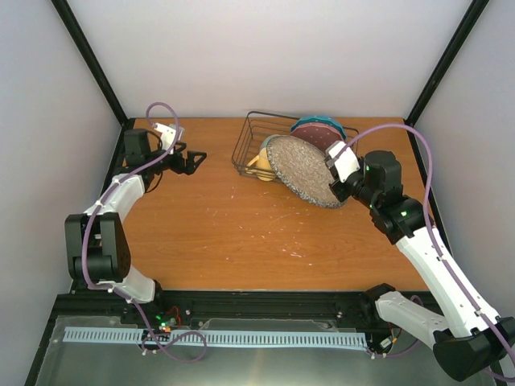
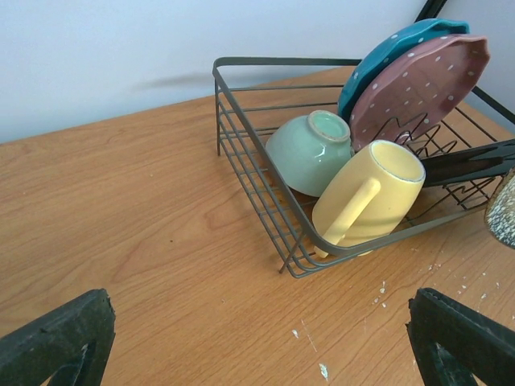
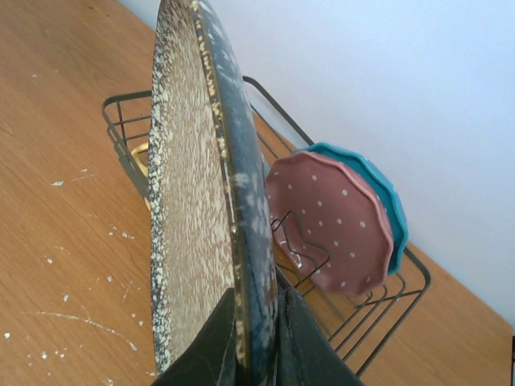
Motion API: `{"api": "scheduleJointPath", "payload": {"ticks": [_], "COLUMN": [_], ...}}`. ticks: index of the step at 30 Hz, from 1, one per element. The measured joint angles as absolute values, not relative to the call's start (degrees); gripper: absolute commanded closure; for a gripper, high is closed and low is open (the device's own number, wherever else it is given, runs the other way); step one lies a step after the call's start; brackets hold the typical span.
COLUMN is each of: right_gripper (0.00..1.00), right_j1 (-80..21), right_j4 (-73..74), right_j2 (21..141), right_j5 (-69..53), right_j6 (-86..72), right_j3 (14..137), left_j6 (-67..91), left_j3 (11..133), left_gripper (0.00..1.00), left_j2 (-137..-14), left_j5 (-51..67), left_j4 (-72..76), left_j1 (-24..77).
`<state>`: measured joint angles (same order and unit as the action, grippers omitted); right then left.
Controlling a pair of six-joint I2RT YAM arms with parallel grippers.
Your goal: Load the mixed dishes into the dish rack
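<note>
The grey speckled plate (image 1: 304, 169) hides much of the dish rack (image 1: 245, 145) from above, & its low edge is cut off in the right wrist view. It hangs tilted in the air over the rack's front, w/ the right gripper (image 1: 333, 173) pinched tight on its rim. Left gripper (image 1: 191, 159) is wide open, well apart to the left, over the table (image 1: 217, 225).

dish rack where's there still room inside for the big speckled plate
Free: the divider slots between the pink plate and the dish rack's near rim, right of the yellow mug. Crowded: the left end, filled by mug and pale green bowl, and the back, where the teal plate leans behind the pink one.
</note>
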<state>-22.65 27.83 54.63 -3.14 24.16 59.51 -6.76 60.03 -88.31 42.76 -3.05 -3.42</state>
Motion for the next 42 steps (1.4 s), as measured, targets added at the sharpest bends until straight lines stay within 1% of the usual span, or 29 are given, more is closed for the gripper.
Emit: {"api": "scheduleJointPath", "payload": {"ticks": [30, 37, 42], "right_gripper": [0.97, 0.97, 0.97], "right_j1": [-22.9, -22.1, -20.9], "right_j4": [14.5, 12.3, 13.0], "right_j2": [56.5, 57.6, 59.0], "right_j5": [-4.6, -2.0, -3.8], "right_j6": [36.2, 40.3, 41.1], "right_j3": [59.6, 60.1, 60.9], "left_j6": [-6.7, -6.7, -6.7], "left_j3": [60.6, 60.6, 60.9], "left_gripper": [0.00, 0.00, 0.00], "left_j2": [-94.6, -95.3, -95.6], "left_j5": [44.2, 45.0, 45.2], "left_j4": [-2.2, -1.9, -1.9], "left_j1": [-3.4, -3.4, -3.4]}}
